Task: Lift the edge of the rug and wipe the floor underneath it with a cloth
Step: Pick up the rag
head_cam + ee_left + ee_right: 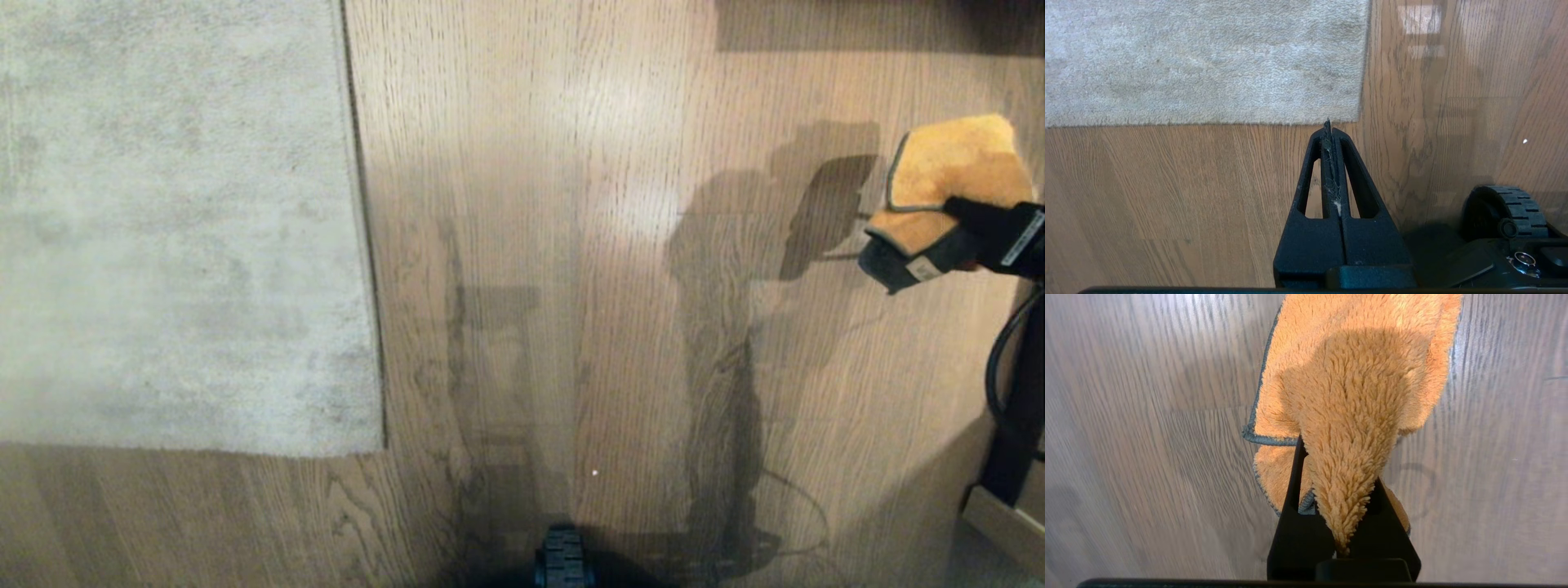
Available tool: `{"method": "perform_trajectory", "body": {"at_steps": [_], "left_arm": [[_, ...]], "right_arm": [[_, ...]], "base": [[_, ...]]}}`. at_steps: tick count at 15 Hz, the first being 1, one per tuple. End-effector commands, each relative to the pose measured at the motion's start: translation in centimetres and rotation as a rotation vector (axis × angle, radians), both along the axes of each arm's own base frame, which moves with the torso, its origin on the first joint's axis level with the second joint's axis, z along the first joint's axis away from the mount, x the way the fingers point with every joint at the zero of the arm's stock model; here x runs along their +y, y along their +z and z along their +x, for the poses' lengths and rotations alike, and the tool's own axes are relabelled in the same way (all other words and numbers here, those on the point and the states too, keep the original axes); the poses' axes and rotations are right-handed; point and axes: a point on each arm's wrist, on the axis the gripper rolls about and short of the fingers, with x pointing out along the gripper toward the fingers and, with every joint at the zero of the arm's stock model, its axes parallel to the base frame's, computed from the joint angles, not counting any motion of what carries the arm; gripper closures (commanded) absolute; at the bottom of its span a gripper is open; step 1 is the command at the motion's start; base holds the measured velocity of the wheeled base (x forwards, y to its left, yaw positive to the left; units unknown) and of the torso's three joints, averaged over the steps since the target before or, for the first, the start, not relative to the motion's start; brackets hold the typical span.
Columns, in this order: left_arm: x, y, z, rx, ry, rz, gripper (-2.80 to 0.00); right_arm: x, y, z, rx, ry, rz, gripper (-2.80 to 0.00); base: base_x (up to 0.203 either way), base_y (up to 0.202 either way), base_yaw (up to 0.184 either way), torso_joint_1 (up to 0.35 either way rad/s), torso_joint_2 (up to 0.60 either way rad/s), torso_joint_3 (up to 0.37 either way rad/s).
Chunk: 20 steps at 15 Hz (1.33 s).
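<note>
Cloth (1355,416): fluffy orange-yellow, grey-edged, bunched and pinched in the closed right gripper (1345,498), seemingly clear of the wood-grain floor (571,245); rug edge (363,245), mottled grey-beige, lies flat well apart; left gripper (1331,134) closed empty near the rug corner.

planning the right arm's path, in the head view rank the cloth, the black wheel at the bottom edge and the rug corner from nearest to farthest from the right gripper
1. The cloth, clamped in the right gripper at the right edge.
2. The black wheel, bottom centre, by the robot's base.
3. The rug corner, lying flat on the floor, lower left.
</note>
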Motion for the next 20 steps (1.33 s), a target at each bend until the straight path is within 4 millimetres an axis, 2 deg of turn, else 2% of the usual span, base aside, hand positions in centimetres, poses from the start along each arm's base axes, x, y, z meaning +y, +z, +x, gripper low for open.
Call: {"method": "perform_trajectory", "body": {"at_steps": [1,5,9,12,14,20], "left_arm": [[0.0,0.0,0.0,0.000,0.000,0.000,0.00],[0.0,0.0,0.0,0.000,0.000,0.000,0.00],[0.0,0.0,0.0,0.000,0.000,0.000,0.00],[0.0,0.0,0.0,0.000,0.000,0.000,0.00],[0.0,0.0,0.0,0.000,0.000,0.000,0.00],[0.0,0.0,0.0,0.000,0.000,0.000,0.00]], "right_arm": [[0.4,-0.1,-1.9,-0.022,-0.003,-0.057,0.00],[0.2,0.1,-3.0,-0.043,-0.070,-0.130,0.00],[0.6,-0.8,-5.4,-0.031,-0.100,-0.154,0.00],[1.1,-3.2,-8.1,0.032,-0.098,-0.173,0.00],[1.6,-5.4,-10.0,0.088,-0.084,-0.172,0.00],[3.3,-9.5,-15.2,0.066,0.007,-0.181,0.00]], "base": [[0.000,0.000,0.000,0.000,0.00,0.000],[0.000,0.000,0.000,0.000,0.00,0.000],[0.000,0.000,0.000,0.000,0.00,0.000],[0.000,0.000,0.000,0.000,0.00,0.000],[0.000,0.000,0.000,0.000,0.00,0.000],[0.000,0.000,0.000,0.000,0.00,0.000]]}}
